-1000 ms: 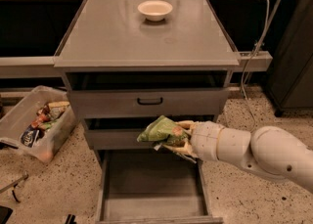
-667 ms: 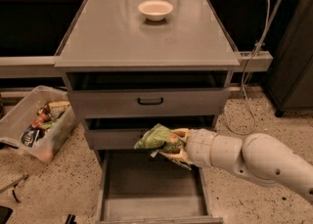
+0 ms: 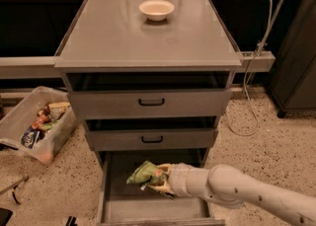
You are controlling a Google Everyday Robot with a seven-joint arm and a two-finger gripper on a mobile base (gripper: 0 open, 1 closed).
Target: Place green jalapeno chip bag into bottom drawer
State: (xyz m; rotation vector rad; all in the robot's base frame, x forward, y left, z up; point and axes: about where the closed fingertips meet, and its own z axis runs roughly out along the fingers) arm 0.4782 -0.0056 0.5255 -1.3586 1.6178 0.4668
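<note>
Camera view: bottom drawer (image 3: pixel 148 209) pulled open.
Gripper (image 3: pixel 159 179): clamped on green jalapeno chip bag (image 3: pixel 142 172), arm in from right.
Bag: held over bottom drawer's tray.
Change: gripper & bag lower than 1 s ago, then level w/ middle drawer (image 3: pixel 187 139).
Bench (image 3: pixel 113 37): white bowl (image 3: pixel 156 9).

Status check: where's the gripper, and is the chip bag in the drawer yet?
Gripper over open bottom drawer, shut on chip bag. Bag not yet released. Nothing seen in the way.
</note>
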